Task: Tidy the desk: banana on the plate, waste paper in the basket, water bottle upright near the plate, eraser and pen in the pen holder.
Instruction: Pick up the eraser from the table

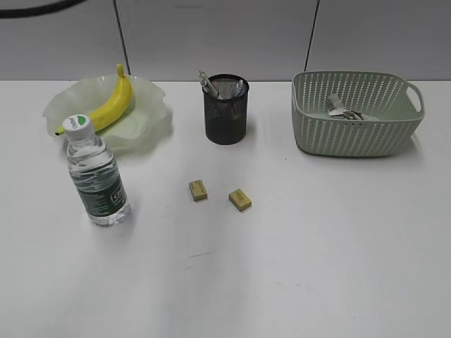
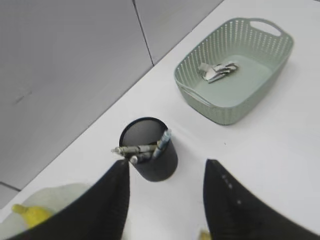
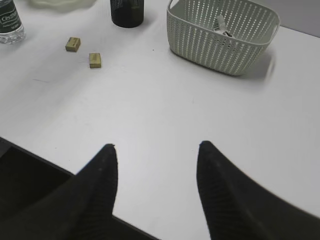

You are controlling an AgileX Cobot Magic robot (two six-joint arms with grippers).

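The banana [image 1: 113, 103] lies in the pale green plate [image 1: 151, 120] at the back left. The water bottle [image 1: 95, 176] stands upright in front of the plate. The black pen holder [image 1: 225, 113] holds pens [image 1: 209, 84]. Two yellow erasers [image 1: 199, 190] [image 1: 239, 199] lie on the white desk [image 1: 317, 246] in front of it. The waste paper [image 1: 342, 108] lies in the sage basket [image 1: 356, 134]. My left gripper [image 2: 167, 167] is open and empty high over the desk, short of the pen holder [image 2: 150, 152]. My right gripper [image 3: 156, 147] is open and empty over the desk's near edge. Neither gripper shows in the exterior view.
A grey panelled wall [image 1: 232, 35] stands behind the desk. In the right wrist view the desk's front edge [image 3: 45, 162] drops to a dark area, and the erasers [image 3: 73, 44] [image 3: 95, 60], basket [image 3: 220, 40] and bottle [image 3: 10, 22] lie far ahead.
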